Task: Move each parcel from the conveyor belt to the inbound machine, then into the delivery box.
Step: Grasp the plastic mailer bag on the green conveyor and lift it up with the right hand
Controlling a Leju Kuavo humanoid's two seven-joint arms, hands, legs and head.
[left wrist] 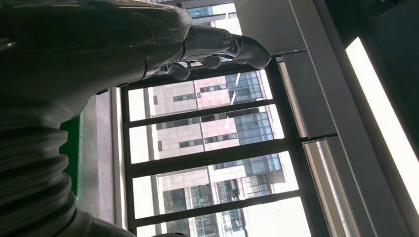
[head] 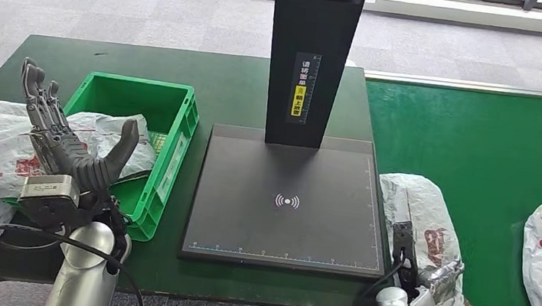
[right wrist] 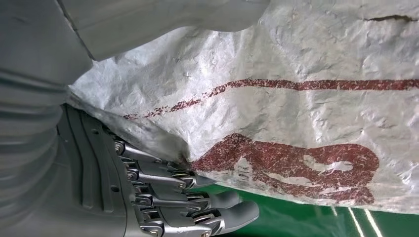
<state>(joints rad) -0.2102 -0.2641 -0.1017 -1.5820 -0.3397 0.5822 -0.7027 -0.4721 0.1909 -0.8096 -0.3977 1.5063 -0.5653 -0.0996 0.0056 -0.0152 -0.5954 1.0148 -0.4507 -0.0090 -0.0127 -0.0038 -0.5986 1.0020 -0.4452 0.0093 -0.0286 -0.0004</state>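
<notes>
Your right robot hand (head: 414, 273) is at the near edge of the conveyor belt (head: 483, 154), its fingers (right wrist: 207, 197) curled under the edge of the white parcel (head: 419, 216) with the thumb over the top, so it is grasping that parcel. The parcel lies on the belt just beside the inbound machine (head: 289, 201). Your left robot hand (head: 61, 141) is released, fingers spread upright over the green delivery box (head: 179, 123), which already holds a parcel. Firm up the pinch before lifting, since the thin bag looks likely to sag. Then carry it flat onto the scanner plate, label side as required.
</notes>
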